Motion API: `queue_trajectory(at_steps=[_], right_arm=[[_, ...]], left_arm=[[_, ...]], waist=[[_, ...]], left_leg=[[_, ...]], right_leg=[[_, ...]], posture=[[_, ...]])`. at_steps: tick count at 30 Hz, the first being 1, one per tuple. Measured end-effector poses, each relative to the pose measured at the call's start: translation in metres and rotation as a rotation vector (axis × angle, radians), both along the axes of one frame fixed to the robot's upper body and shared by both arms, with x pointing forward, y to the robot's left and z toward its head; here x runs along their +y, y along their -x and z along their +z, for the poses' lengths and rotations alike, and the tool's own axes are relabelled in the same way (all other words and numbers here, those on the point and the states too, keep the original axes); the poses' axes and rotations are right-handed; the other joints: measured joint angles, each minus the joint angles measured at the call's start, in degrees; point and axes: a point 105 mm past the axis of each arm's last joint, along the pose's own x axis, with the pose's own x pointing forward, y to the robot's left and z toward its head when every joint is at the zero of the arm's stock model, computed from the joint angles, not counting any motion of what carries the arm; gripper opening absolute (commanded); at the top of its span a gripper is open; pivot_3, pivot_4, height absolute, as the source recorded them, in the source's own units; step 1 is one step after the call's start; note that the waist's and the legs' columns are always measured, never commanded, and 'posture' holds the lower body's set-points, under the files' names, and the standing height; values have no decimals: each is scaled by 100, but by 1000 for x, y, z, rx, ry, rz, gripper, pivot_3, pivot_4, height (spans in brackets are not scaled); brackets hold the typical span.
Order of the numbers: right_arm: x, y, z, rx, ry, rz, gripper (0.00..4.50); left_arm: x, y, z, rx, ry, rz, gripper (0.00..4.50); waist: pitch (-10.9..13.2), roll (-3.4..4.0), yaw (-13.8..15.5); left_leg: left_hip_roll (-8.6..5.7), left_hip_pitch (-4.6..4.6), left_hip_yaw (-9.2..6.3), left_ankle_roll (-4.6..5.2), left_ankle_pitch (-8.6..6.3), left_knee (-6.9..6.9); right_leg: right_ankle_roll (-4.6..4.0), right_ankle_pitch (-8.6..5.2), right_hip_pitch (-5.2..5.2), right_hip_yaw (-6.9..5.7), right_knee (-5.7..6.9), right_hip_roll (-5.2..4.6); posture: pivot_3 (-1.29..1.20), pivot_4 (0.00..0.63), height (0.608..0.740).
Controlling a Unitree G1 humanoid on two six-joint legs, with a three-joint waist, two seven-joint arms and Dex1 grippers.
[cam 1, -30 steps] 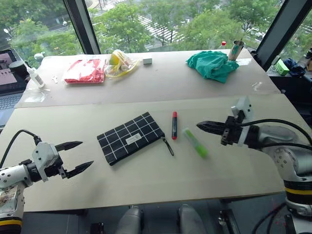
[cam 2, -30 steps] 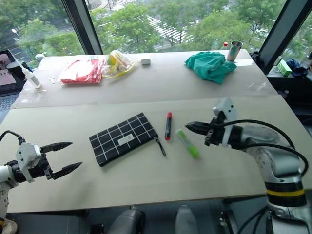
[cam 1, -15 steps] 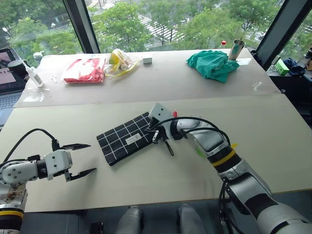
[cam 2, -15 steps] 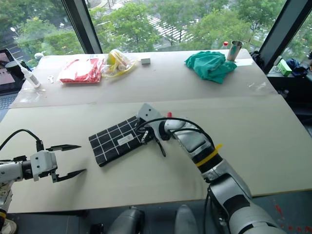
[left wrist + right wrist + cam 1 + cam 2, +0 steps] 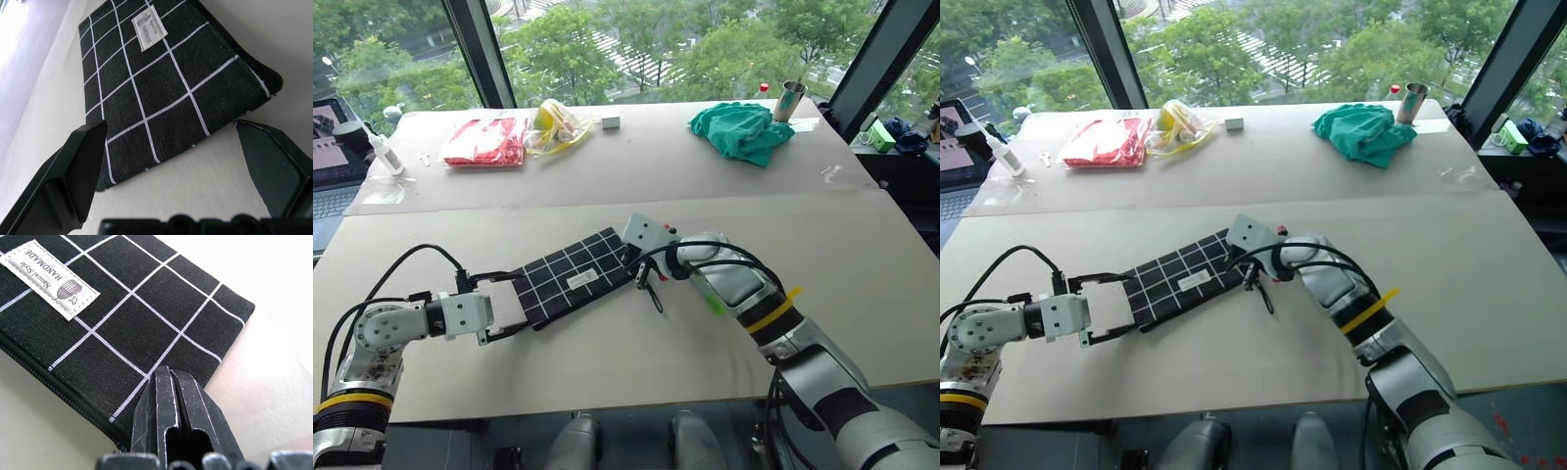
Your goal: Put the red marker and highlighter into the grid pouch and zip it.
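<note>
From the head cameras, we see the grid pouch (image 5: 570,278) lying flat on the table (image 5: 862,284), our left gripper (image 5: 505,304) spread wide around its near-left end. Our right gripper (image 5: 1252,277) rests at the pouch's zipper end, beside the pull cord (image 5: 652,290). The highlighter (image 5: 714,300) peeks out from behind the right arm; the red marker's tip (image 5: 1281,231) shows just above it.

Left wrist view: both fingers (image 5: 73,171) straddle the pouch corner, not yet touching.

Right wrist view: the closed fingers (image 5: 176,431) press on the pouch's zipper corner, holding nothing. Pushing there could slide the pouch away before the left gripper clamps.
</note>
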Motion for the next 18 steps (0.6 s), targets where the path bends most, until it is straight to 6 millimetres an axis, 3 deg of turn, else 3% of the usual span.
queue_trajectory(at_steps=[5,6,18], right_arm=[[2,5,-2,6,-20,-10,45],[2,6,-2,6,-25,-15,0],[-8,9,-2,17,-43,-60,0]], left_arm=[[-18,-13,1,-65,13,-45,4500],[-19,-14,1,-70,11,-52,3993],[-25,-7,-11,3,24,-140,48]], waist=[[-2,0,7],[-3,0,7],[-3,0,-17]], left_leg=[[-3,2,-2,-2,2,1],[-2,3,-2,-2,2,1],[-2,1,-4,-2,2,2]], right_leg=[[0,0,2,0,6,-1],[0,0,1,0,8,-1],[0,0,-1,-2,10,-1]], posture=[[0,150,740],[0,150,740],[0,150,740]])
